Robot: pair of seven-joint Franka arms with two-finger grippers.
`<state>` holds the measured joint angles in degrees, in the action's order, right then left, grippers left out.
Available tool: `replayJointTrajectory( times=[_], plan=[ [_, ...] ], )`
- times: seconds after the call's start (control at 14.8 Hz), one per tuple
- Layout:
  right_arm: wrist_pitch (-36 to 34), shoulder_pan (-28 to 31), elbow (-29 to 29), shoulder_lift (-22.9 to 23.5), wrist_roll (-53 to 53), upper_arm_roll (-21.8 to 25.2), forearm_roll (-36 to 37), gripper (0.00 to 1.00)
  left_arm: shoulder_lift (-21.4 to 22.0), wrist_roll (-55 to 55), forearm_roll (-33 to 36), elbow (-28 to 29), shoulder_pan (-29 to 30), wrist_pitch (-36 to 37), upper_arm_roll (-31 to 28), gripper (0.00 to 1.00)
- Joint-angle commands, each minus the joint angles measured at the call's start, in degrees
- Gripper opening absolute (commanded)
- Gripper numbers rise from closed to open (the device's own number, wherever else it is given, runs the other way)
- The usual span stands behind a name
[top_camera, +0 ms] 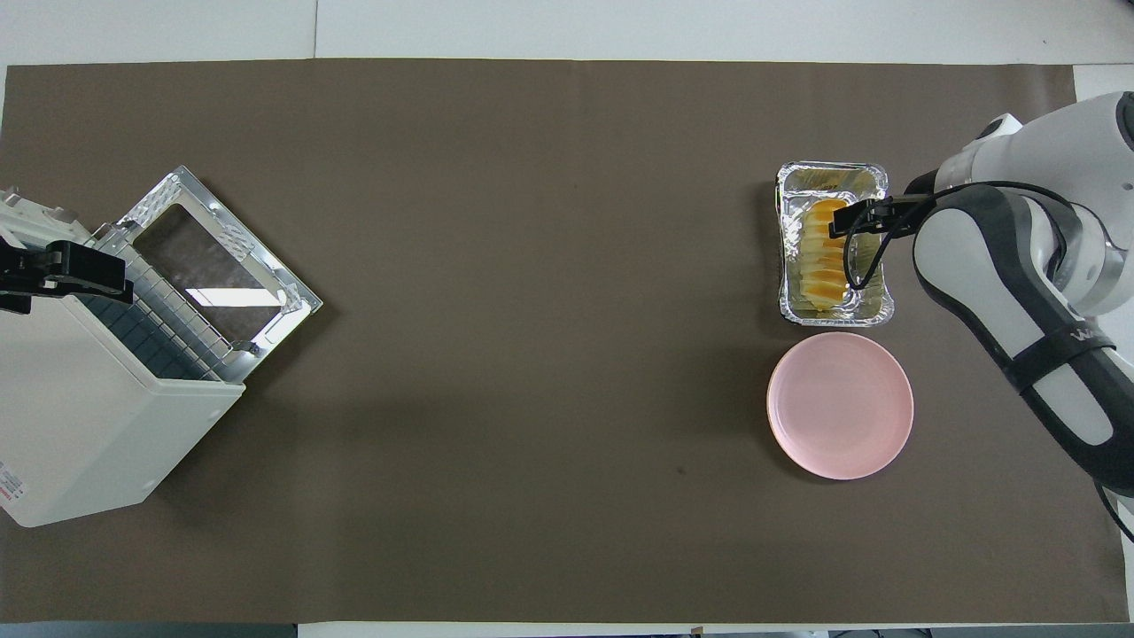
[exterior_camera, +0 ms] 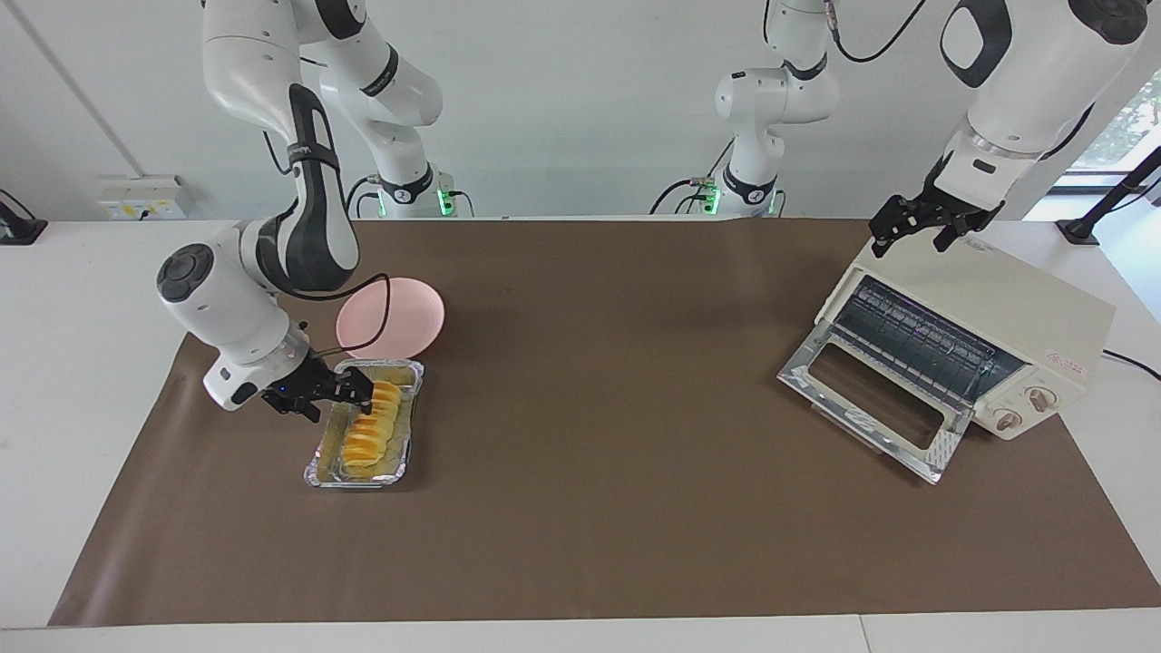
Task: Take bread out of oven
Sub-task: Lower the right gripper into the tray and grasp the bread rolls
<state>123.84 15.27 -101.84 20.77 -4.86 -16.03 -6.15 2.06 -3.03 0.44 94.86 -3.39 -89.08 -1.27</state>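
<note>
No text can be read; the oven bears a small red logo, too small to make out.

The small elongated golden-yellow ridged loaf of bread lies lengthwise on its side, in the foil tray on the brown mat toward the right arm's end of the table, about midway between the mat's long edges. The cream-white boxy toaster oven sits at the left arm's end, turned at an angle, its silver-framed glass door folded down flat, its dark wire rack bare.
</note>
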Motion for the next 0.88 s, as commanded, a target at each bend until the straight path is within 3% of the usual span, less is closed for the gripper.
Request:
replayJointTrajectory(
  times=[0.0, 0.2, 0.81],
  plan=[
    [0.6, -2.4, -0.3, 0.4, 4.3, -0.1, -0.1, 1.00, 0.7, -0.4, -0.9, 0.3, 0.2, 0.0, 0.0, 1.00],
    [5.8, -2.6, -4.4, 0.4, 4.8, -0.1, 0.3, 1.00, 0.7, -0.4, -0.9, 0.3, 0.2, 0.0, 0.0, 1.00],
    [6.6, -2.3, -6.8, 0.1, 4.4, -0.1, 0.3, 1.00, 0.7, -0.4, -0.9, 0.3, 0.2, 0.0, 0.0, 1.00]
  ],
)
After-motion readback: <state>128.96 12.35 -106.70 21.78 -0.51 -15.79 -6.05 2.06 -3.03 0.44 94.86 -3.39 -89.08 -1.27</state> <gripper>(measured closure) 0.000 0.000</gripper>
